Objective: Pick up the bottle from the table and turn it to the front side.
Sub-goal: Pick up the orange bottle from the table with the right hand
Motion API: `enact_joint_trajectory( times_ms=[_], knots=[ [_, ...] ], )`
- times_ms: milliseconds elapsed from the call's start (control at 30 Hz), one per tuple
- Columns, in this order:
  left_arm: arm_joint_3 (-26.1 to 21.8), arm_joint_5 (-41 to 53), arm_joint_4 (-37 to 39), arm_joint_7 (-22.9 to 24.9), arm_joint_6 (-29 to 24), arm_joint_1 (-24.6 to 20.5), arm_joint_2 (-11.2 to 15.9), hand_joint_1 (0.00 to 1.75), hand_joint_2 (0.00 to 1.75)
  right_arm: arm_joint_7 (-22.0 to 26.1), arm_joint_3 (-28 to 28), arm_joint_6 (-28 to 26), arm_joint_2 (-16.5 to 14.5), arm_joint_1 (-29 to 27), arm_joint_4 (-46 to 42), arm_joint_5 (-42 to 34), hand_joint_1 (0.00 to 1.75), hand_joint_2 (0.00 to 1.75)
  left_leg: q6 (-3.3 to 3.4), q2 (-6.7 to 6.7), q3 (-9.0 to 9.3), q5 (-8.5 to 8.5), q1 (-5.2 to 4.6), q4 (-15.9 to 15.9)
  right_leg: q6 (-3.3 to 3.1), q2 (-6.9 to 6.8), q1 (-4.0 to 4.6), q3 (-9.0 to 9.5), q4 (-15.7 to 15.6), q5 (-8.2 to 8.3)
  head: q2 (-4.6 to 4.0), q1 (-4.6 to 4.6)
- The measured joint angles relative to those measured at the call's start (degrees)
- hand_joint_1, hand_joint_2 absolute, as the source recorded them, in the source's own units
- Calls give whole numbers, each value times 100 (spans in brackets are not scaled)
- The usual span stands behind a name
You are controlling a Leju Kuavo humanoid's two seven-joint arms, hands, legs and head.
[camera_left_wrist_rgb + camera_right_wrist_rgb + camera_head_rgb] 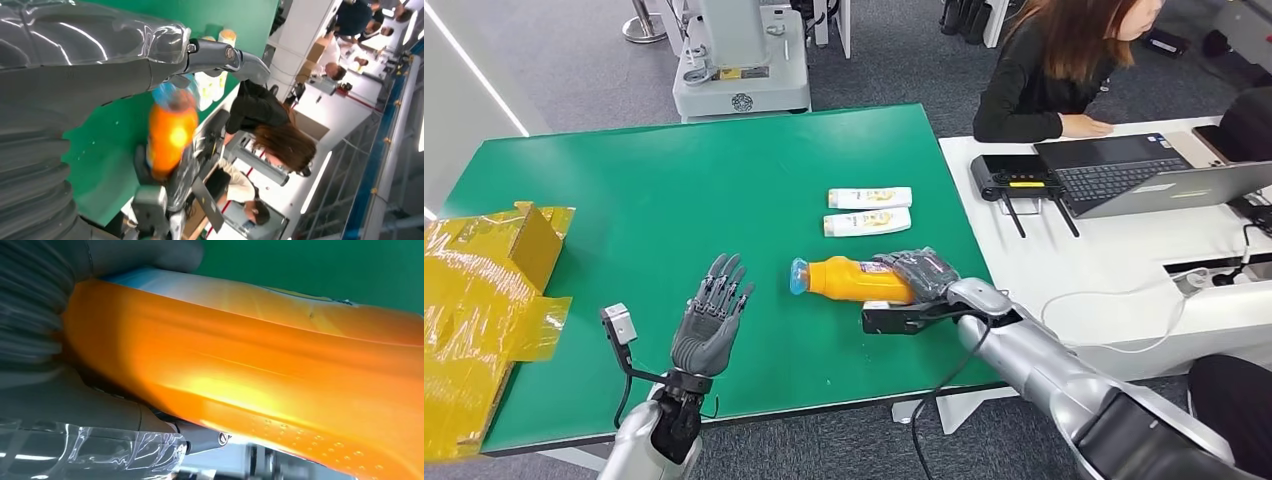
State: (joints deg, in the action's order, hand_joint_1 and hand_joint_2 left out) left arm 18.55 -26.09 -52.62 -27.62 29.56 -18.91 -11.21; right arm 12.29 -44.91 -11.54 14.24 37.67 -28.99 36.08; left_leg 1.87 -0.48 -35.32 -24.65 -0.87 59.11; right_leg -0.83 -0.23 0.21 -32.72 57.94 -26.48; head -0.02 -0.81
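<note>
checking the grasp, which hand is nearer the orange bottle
Right. The right hand grips the base end of the orange bottle, which lies on its side. The left hand is held open beside the blue cap end, apart from the bottle.

Green table (674, 200), white desk (1114, 250), grey floor (574, 70)
</note>
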Motion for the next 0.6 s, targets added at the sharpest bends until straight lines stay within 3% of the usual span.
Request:
enact_joint_trajectory(
  times_ms=[167, 400, 600],
  knots=[
    [1, 288, -72, -310, -386, 29, 65, 0, 175, 88, 531, -918, 135, -1069, -1122, -277, 175, 175, -5, -9, -20, -7, 3, -1, 0, -6, 1, -21, -1, -11, 0, 1],
    [0, 939, -533, -537, -1233, 193, 151, 0, 175, 231, 1146, -1185, 44, -2464, -2631, -490, 175, 175, -14, -12, -26, -18, 8, -7, -7, -6, 6, -27, 1, -28, 0, 1],
    [1, 1143, -903, -546, -1504, 347, 191, 0, 175, 867, 1703, -1601, -213, -3066, -3257, -1283, 175, 175, -15, -12, -37, -16, 8, -7, -7, -5, 6, -39, 2, -28, 0, 0]
  ],
)
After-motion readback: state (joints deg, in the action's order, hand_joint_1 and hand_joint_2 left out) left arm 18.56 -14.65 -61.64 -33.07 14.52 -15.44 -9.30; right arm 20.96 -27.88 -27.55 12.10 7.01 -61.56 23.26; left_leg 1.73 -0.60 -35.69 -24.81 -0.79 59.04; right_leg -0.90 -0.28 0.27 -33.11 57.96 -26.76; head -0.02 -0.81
